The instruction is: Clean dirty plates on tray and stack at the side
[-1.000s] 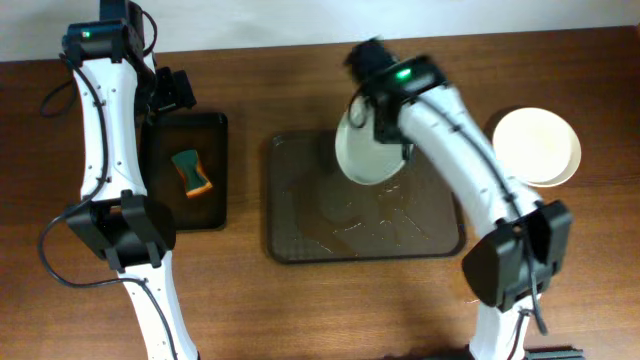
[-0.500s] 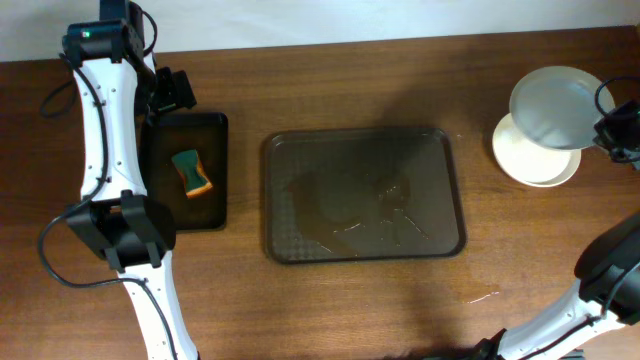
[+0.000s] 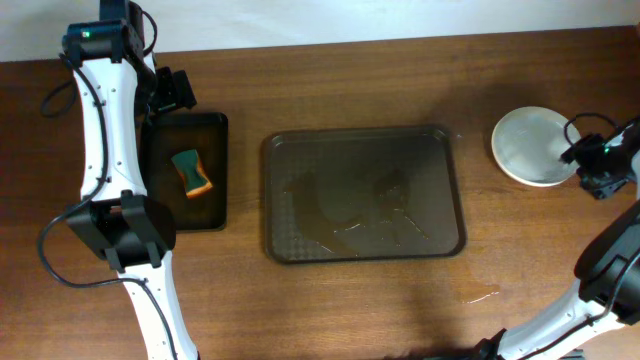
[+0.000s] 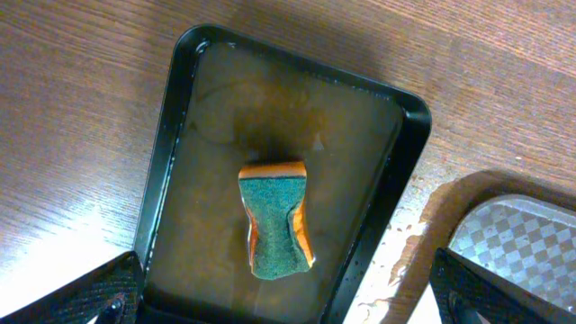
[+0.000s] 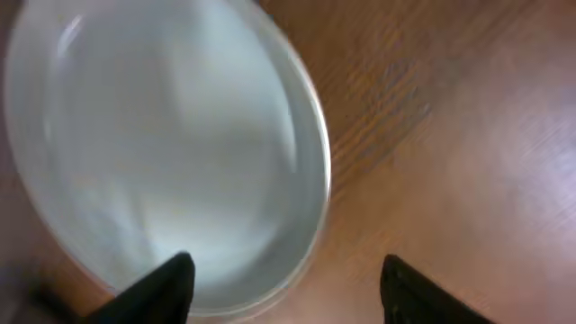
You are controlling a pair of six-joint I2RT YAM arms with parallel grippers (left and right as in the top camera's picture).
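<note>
The plates lie stacked as one white round pile on the table, right of the tray. The dark brown tray holds no plate and shows wet streaks. My right gripper sits at the pile's right edge, open. In the right wrist view the top plate looks clean, and its rim runs between the spread fingers of the right gripper. My left gripper hangs open over the far end of the black tray. In the left wrist view the left gripper is above the sponge.
A narrow black tray left of the brown tray holds a green-and-orange sponge. Its rim and the brown tray's corner show in the left wrist view. A small wet mark lies on the table's front right.
My right gripper carried a plate from over the tray to the pile at the right, lowered it onto the pile and opened. The left arm has not moved.
</note>
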